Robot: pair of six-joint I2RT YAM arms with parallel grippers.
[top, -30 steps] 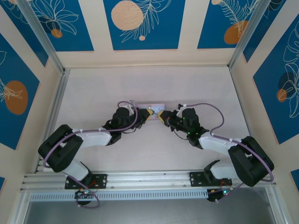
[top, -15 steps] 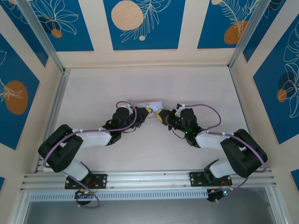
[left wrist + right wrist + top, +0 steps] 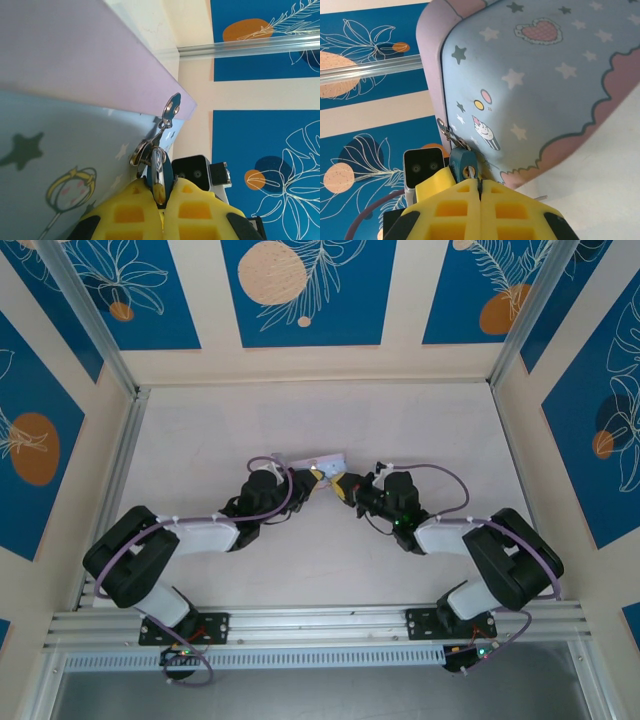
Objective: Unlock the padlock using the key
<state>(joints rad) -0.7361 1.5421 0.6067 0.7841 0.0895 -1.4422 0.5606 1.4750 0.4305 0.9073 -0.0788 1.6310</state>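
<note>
1. Yellow left fingers (image 3: 130, 212) are pressed together, pinching the dark blue padlock (image 3: 462, 161).
2. That padlock hangs by its metal shackle (image 3: 457, 145) from the edge of the pale blue star-printed tin (image 3: 545, 90), near the middle of the tabletop (image 3: 220, 440).
3. Right fingers (image 3: 455, 205), pressed together, touch the padlock's underside; whether they pinch the key I cannot tell.

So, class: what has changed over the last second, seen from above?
The right arm folded in, elbow moving left; the right tool edged left and farther out, and the tin turned, right end farther. The left arm and left tool stayed; both tools shut.
</note>
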